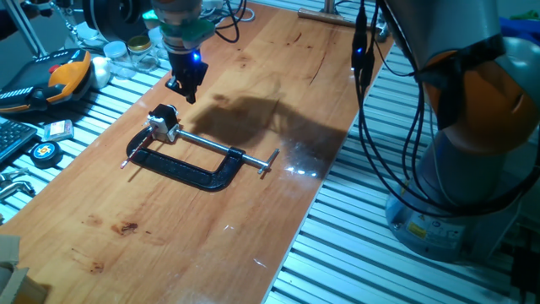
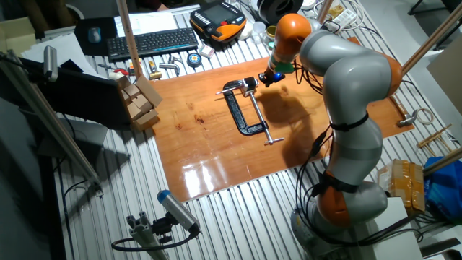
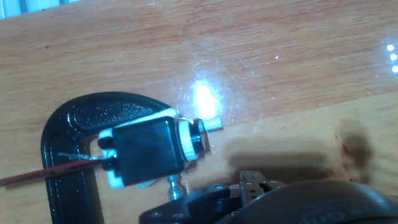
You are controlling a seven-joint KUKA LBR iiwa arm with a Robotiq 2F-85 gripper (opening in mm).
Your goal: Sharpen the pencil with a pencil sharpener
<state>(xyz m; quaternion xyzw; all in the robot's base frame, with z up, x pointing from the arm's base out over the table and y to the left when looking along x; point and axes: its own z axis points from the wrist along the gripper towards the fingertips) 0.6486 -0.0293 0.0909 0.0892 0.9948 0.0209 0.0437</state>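
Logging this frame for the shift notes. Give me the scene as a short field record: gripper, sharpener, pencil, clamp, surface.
gripper: above the board, apart from the sharpener, holding nothing; open or shut unclear
pencil sharpener: black-topped block held in the clamp
pencil: thin dark stick at the sharpener's end, over the clamp's frame
C-clamp: black, flat on the board, screw rod towards the board's edge
wooden board: on a slatted metal table

The pencil sharpener (image 3: 152,152), a small block with a dark top, sits in the clamp's mouth; the thin dark pencil (image 3: 43,171) apparently pokes into it.
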